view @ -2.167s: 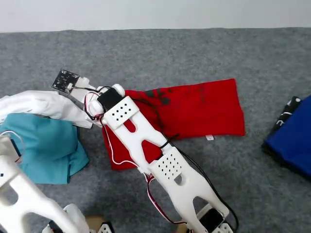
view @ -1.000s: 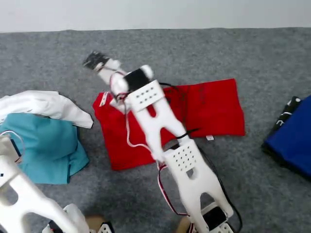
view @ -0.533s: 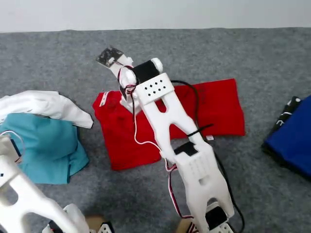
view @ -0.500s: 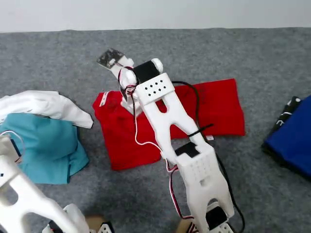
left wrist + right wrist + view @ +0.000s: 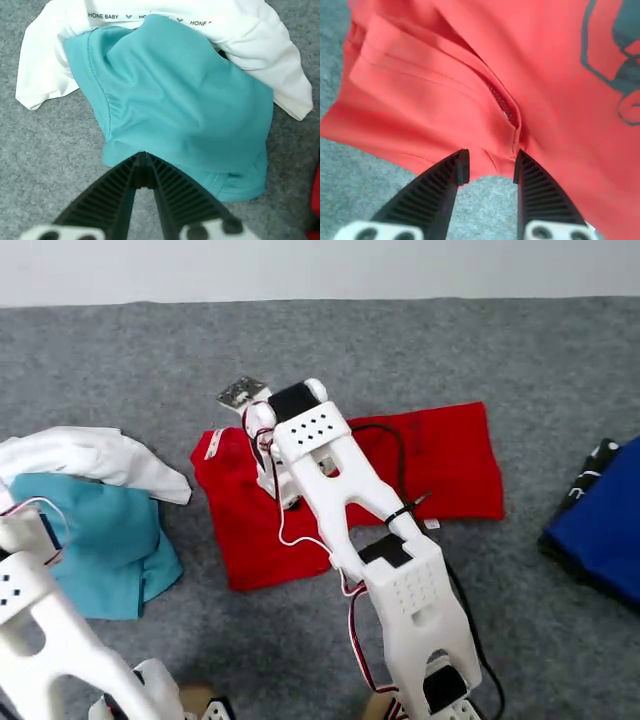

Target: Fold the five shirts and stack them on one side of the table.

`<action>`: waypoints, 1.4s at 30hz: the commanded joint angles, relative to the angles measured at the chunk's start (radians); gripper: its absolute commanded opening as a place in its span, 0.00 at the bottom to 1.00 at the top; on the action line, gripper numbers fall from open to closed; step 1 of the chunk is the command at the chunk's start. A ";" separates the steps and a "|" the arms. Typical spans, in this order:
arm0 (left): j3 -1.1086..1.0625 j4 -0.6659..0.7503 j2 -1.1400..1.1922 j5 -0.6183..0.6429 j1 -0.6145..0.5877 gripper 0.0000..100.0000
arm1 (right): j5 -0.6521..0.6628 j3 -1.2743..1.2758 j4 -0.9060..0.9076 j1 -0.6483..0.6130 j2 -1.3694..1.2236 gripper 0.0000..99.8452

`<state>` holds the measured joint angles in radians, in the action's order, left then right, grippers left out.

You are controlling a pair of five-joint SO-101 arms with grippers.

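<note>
Currently I am reading the right gripper (image 5: 490,165) as released, its ribbed fingers (image 5: 445,185) straddling the creased, dark-printed red shirt (image 5: 470,75); the left gripper (image 5: 143,162) is sitting clenched at the smooth teal shirt (image 5: 185,115).

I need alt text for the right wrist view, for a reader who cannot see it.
The right claw, jaws open, hangs above the edge of a creased red shirt that lies on the grey table. A dark print shows on part of the shirt.

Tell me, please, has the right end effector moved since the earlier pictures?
Yes: the right end effector swung rightward from the white shirt to the red shirt's edge.
</note>
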<state>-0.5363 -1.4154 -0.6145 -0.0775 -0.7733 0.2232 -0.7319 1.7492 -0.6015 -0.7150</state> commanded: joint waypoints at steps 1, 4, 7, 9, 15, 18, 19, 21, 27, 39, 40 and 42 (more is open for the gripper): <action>0.005 0.011 -0.026 0.009 0.003 0.00 | -0.011 -0.009 -0.016 -0.010 0.004 0.16; 0.005 0.011 -0.026 0.008 0.003 0.00 | -0.005 -0.008 -0.030 -0.010 -0.005 0.16; 0.005 0.009 -0.026 0.008 0.002 0.00 | 0.008 -0.009 -0.041 -0.008 -0.022 0.11; 0.005 0.009 -0.026 0.008 0.002 0.00 | 0.041 -0.009 -0.047 -0.008 -0.033 0.08; 0.005 0.009 -0.026 0.008 0.003 0.00 | 0.104 -0.020 -0.038 -0.008 -0.028 0.02; 0.005 0.009 -0.026 0.011 0.006 0.00 | 0.120 -0.049 -0.008 -0.008 -0.012 0.01; 0.005 0.011 -0.026 0.011 0.006 0.00 | 0.126 -0.060 0.001 -0.004 -0.001 0.01; 0.005 0.011 -0.026 0.011 0.006 0.00 | 0.138 -0.072 0.015 0.005 0.025 0.01; 0.005 0.011 -0.026 0.011 0.006 0.00 | 0.140 -0.077 0.038 0.045 0.061 0.03; 0.005 0.011 -0.026 0.011 0.006 0.00 | 0.144 -0.078 -0.050 0.039 0.028 0.10; 0.005 0.011 -0.026 0.011 0.006 0.00 | 0.144 -0.078 -0.061 0.039 0.018 0.10; 0.005 0.011 -0.026 0.011 0.006 0.00 | 0.144 -0.078 -0.077 0.038 -0.001 0.10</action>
<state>-0.5363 -1.4154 -0.6145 -0.0744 -0.7733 0.3598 -0.7365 1.6970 -0.5692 -0.7304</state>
